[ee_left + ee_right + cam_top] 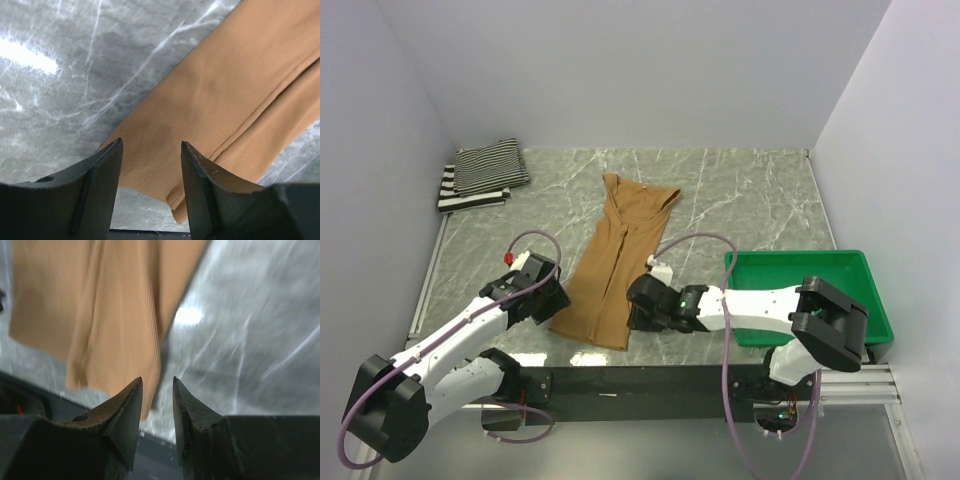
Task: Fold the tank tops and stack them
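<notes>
**A:** Which way does the tan tank top [613, 262] point?

**B:** It lies flat on the marble table [750, 200], folded lengthwise into a narrow strip; in the top view its long axis runs from about 1 o'clock to 7 o'clock; the strap end is at the far, 1 o'clock end; the hem is at the near end, close to the arms' bases.

**A:** And where does it lie against the fingers?

**B:** The left gripper [558, 298] sits at the hem's 9 o'clock corner; in its wrist view the fingers [102, 185] stand well apart, with the hem corner showing through the gap beyond them; nothing is clamped. The right gripper [634, 300] is at the hem's 3 o'clock side; its fingers [125, 410] leave only a narrow gap, with the hem corner showing in it; the cloth's long edge runs down between the tips, by the left one; that view is blurred, so I cannot tell whether they touch it.

**A:** The other tops?

**B:** They are well apart from it, in the far corner at 10 o'clock; the pinstriped top [492, 165] lies folded on the wide-striped top [470, 198]. The green tray [790, 256] sits at 3 o'clock, just beside the right arm.
</notes>
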`<action>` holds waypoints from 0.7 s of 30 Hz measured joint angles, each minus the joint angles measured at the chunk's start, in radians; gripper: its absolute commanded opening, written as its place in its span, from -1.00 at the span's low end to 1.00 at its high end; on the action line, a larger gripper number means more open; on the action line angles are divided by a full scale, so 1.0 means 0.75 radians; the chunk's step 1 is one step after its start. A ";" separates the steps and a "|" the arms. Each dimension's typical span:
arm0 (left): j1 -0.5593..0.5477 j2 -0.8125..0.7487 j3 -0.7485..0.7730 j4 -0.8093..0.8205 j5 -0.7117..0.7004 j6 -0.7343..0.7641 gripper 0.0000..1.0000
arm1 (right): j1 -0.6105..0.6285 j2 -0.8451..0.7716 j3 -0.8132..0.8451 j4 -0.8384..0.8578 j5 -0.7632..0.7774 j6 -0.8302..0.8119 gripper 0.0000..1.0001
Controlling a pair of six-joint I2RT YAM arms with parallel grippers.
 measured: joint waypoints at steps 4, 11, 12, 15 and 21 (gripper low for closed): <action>0.000 0.000 -0.017 0.006 -0.002 -0.050 0.12 | 0.090 -0.009 -0.076 0.063 -0.003 0.153 -0.23; 0.000 0.005 -0.082 0.015 -0.012 -0.106 0.10 | 0.168 -0.007 -0.157 0.170 -0.005 0.364 -0.23; 0.000 0.009 -0.090 0.016 -0.013 -0.113 0.10 | 0.172 -0.004 -0.159 0.179 -0.005 0.384 -0.23; 0.000 0.014 -0.092 0.024 -0.019 -0.119 0.08 | 0.181 0.029 -0.157 0.211 -0.005 0.419 -0.23; 0.000 0.011 -0.093 0.020 -0.037 -0.142 0.08 | 0.204 0.083 -0.132 0.233 -0.009 0.447 -0.23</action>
